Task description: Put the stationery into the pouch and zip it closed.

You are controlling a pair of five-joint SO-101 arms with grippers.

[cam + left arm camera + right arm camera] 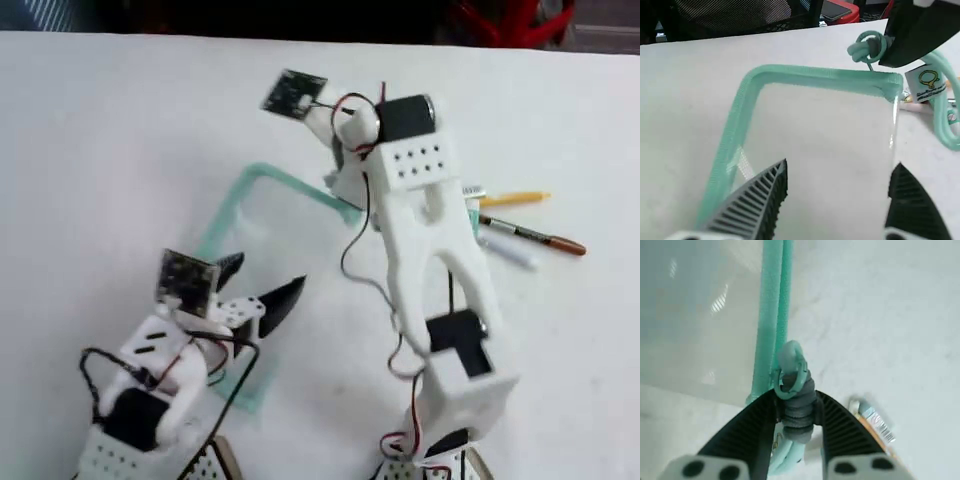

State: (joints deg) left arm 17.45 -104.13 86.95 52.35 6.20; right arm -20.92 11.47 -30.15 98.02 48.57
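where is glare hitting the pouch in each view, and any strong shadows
Left wrist view: a bright streak runs down one edge of the pouch near its far corner, with small glints by the teal seam. Right wrist view: white glints on the clear panel, none on the zipper pull cord in the right gripper. High view: the panel shows a pale sheen; shadows on the table are faint.

The white table [110,120] spreads across the whole high view. Beyond its far edge, the left wrist view shows a black mesh chair [732,12]. Beside the chair is a red object [847,18] with a flat dark slab [836,8] lying on it.
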